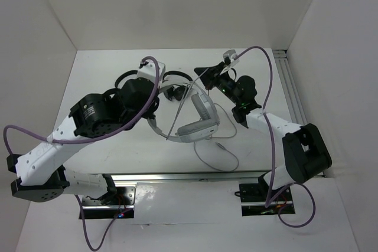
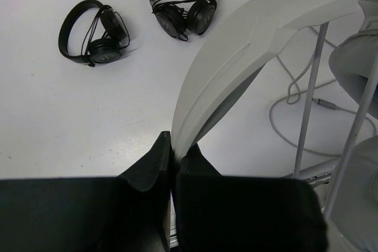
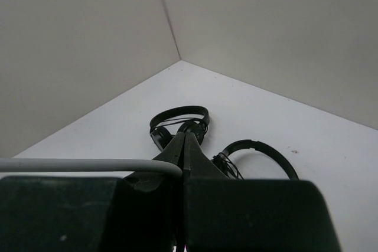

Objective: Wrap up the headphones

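Note:
The white and light-grey headphones point(image 1: 201, 116) are held up over the middle of the table. My left gripper point(image 1: 152, 116) is shut on the middle of their wide headband point(image 2: 254, 33), which rises from between the fingers point(image 2: 174, 153). An earcup point(image 2: 354, 69) shows at the right edge of the left wrist view. My right gripper point(image 1: 201, 70) is shut on the thin grey cable point(image 3: 88, 165), which runs taut across the headset point(image 1: 183, 107). Two taut strands point(image 2: 307, 104) cross the left wrist view. The rest of the cable lies in loose loops on the table point(image 1: 221, 151).
Two smaller black headphones point(image 2: 94, 33) point(image 2: 183, 4) lie at the back of the table, partly hidden by the arms in the top view point(image 1: 177, 81). They also show beyond my right fingers point(image 3: 177, 123) point(image 3: 260, 151). White walls enclose the table; a metal rail point(image 1: 292, 92) runs along the right side.

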Motion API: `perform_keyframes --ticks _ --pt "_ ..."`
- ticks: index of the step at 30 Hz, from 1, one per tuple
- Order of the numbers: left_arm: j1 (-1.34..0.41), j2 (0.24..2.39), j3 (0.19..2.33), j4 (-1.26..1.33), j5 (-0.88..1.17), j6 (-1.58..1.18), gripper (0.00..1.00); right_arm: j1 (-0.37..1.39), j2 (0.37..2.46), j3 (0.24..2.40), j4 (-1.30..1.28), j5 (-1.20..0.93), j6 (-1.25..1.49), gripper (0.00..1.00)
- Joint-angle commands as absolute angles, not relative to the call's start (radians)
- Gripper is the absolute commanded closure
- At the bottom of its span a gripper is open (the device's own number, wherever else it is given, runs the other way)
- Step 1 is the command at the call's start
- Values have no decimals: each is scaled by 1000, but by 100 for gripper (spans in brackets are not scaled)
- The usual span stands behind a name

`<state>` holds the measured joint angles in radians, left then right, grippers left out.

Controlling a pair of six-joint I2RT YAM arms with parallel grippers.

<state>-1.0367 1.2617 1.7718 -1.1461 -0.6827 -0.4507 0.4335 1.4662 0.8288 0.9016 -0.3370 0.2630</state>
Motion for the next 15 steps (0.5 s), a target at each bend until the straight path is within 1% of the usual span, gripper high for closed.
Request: perform_keyframes --ticks 1,5,9,12,13,15 --pt "-1054 1197 1813 -1014 -615 -514 100 385 1485 798 857 -206 293 100" --pt "-1054 1187 1790 -921 -507 -486 100 385 1525 839 851 -361 293 100" --pt "-1054 1167 1790 -847 -443 -486 100 394 1575 863 931 -515 345 100" --pt "-1054 1146 1790 -769 -434 -497 100 432 1644 906 995 -621 400 93" --pt "-1054 1137 1790 -750 -434 -497 100 457 1687 916 1014 -621 417 91" --pt "-1054 1137 1805 -727 -474 -509 100 485 1733 926 1118 -634 483 83"
